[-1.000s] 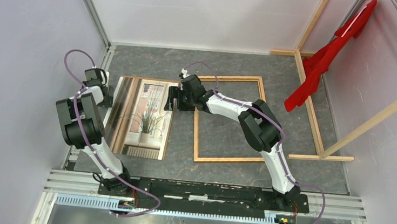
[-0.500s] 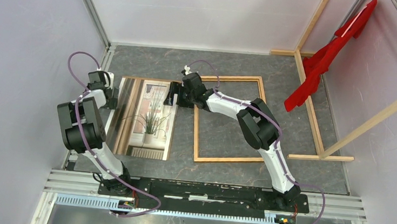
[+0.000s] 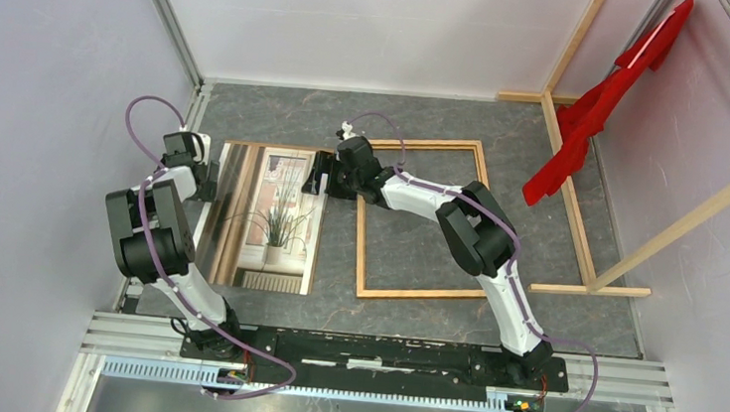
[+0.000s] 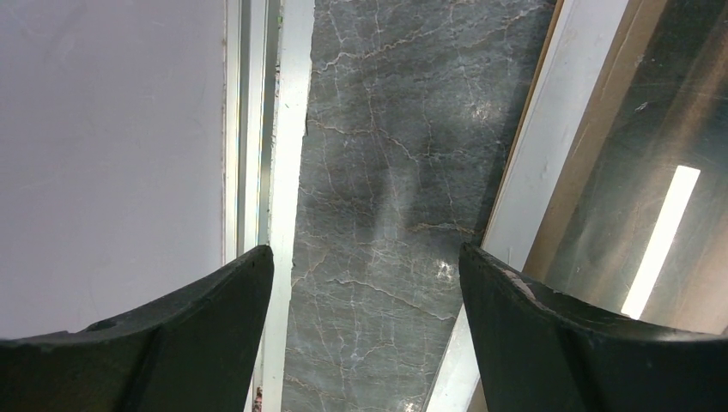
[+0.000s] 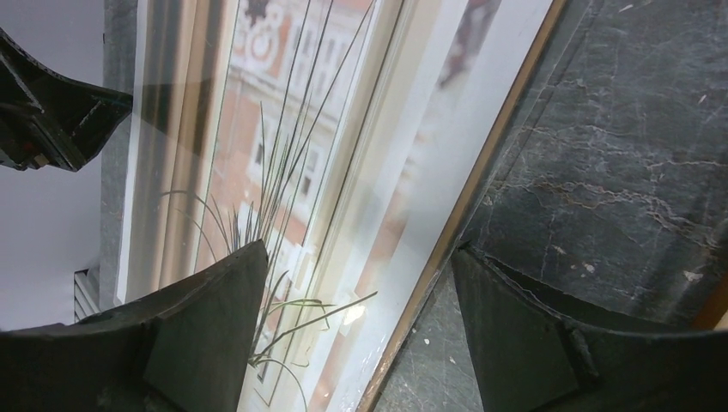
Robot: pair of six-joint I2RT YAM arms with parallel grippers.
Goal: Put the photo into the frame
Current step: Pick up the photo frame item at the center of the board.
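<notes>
While both arms reach out over the table (image 3: 279, 114), I see the photo (image 3: 270, 220) lying flat on its left part, long edges running away from me. Its left edge sits close to the metal rail (image 3: 195, 111) along the side wall, so room is tight there. To the right, only a narrow strip of bare table separates it from the frame (image 3: 418, 292), which lies flat with open table inside its rails. The wooden beams (image 3: 571, 199) with red cloth (image 3: 599, 107) stand well apart on the right.

My right gripper (image 3: 319, 174) is spread wide at the photo's far right corner, straddling that edge: one finger over the print, the other over the table. My left gripper (image 3: 202, 174) is also spread, over the strip between rail and photo, one finger at the photo's left edge. I cannot tell whether either one touches the photo.
</notes>
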